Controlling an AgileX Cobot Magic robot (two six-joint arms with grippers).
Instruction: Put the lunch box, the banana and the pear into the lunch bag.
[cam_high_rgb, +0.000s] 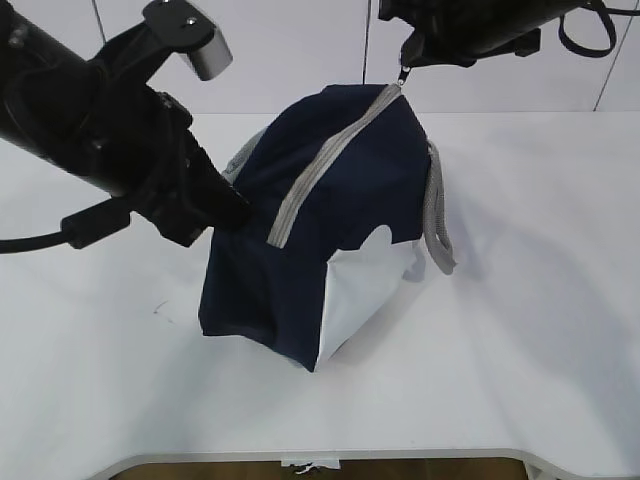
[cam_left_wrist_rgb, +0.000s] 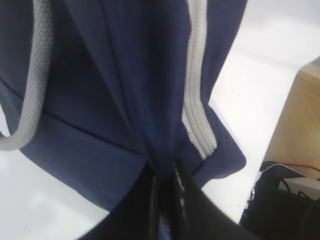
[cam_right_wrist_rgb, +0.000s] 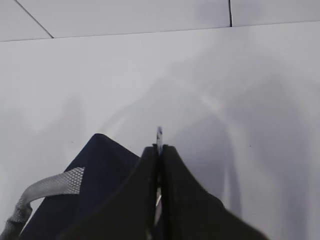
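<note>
Standing on the white bench (cam_high_rgb: 540, 330), the boxy navy-blue fabric lunch bag (cam_high_rgb: 320, 200) is closed, its grey zipper (cam_high_rgb: 330, 165) running up the top to a small metal pull (cam_high_rgb: 404, 74). At that far end the right hand (cam_high_rgb: 408, 58) is clamped on the pull, lifting that corner. The left hand (cam_high_rgb: 235, 215) pinches a fold of the blue fabric at the bag's near side. A grey webbing handle (cam_high_rgb: 436, 215) hangs beside the white end panel (cam_high_rgb: 365, 285)
</note>
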